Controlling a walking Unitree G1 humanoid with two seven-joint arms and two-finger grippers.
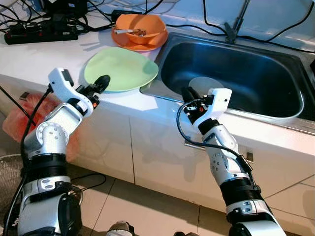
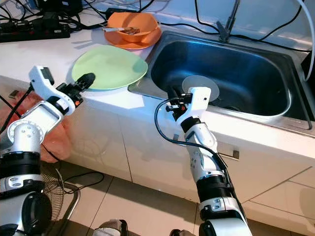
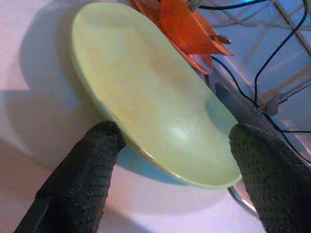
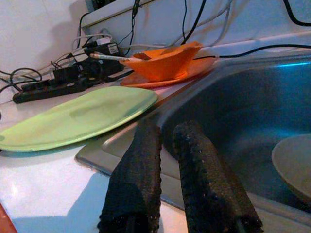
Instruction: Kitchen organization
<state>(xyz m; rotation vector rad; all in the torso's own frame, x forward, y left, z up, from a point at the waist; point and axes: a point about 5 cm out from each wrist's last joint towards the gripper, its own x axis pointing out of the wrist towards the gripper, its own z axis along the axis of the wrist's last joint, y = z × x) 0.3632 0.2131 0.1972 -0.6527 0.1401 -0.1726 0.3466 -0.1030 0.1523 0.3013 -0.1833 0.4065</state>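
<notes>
At upper left of the left eye view, the green plate (image 1: pixel 120 69) lies on the white surface (image 1: pixel 59 54), its edge overhanging the sink (image 1: pixel 236 73). Left gripper (image 3: pixel 170 165) holds its fingers apart around the plate's near rim. Right gripper (image 4: pixel 167 165), fingers nearly together, hovers at the sink's front edge. Behind the plate sits an orange bowl (image 1: pixel 140 27).

Bright, uneven light; clear-edged shadows; wrist views slightly blurred.
</notes>
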